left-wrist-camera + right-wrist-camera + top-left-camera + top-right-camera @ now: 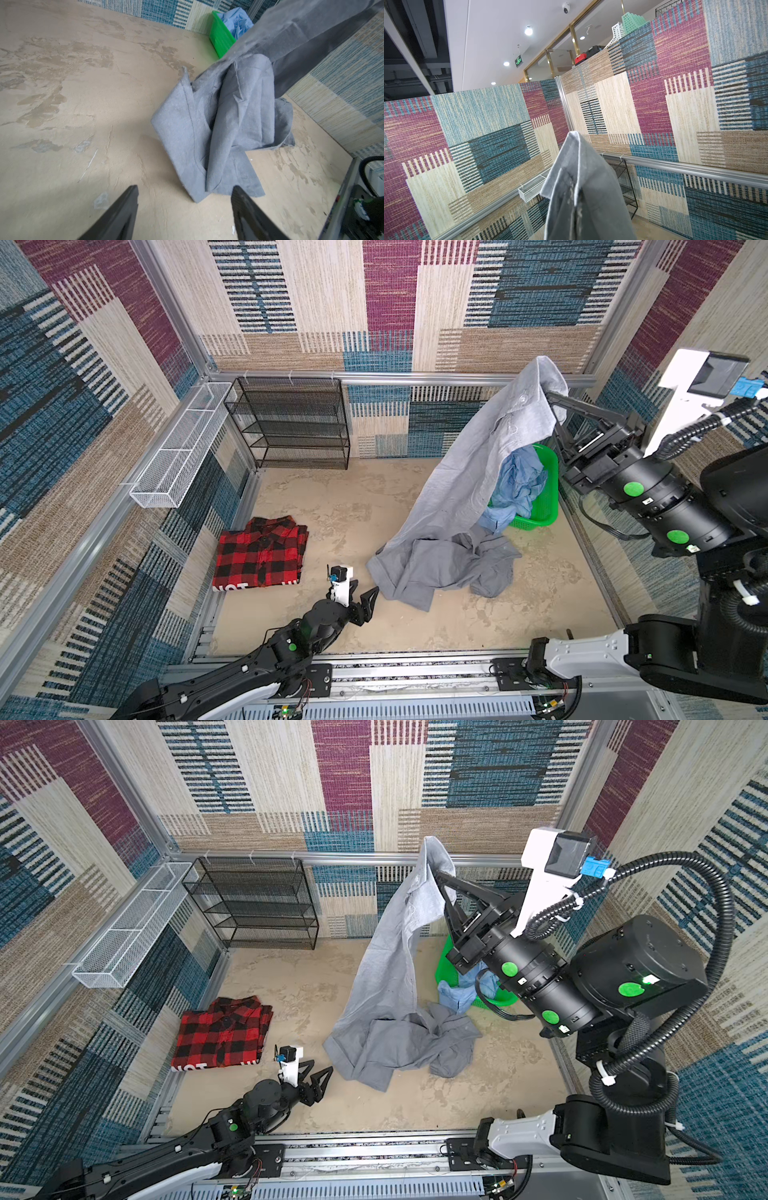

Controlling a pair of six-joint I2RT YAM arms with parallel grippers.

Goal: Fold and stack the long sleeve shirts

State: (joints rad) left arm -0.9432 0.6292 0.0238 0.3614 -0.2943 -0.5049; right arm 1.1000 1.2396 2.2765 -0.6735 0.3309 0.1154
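The grey shirt (453, 489) is held up by one end and draped down to the table (332, 510), where its lower part is heaped in loose folds near the middle. Its long axis is seen to run from the raised end, high at the far right, down toward the near side. The raised end is pinched in the closed right gripper (550, 400), from which the cloth is hung. The heaped end is found just ahead of the left gripper (365, 593) and slightly to its right, near it but apart. That claw's jaws are spread and nothing is held between them, as is shown in the left wrist view. The left arm is therefore judged the nearer one for taking the low end. Further out, the plaid shirt (259, 553) is laid folded at the left, and the light blue shirt (517, 485) is left bunched in the green basket (550, 472) at the far right
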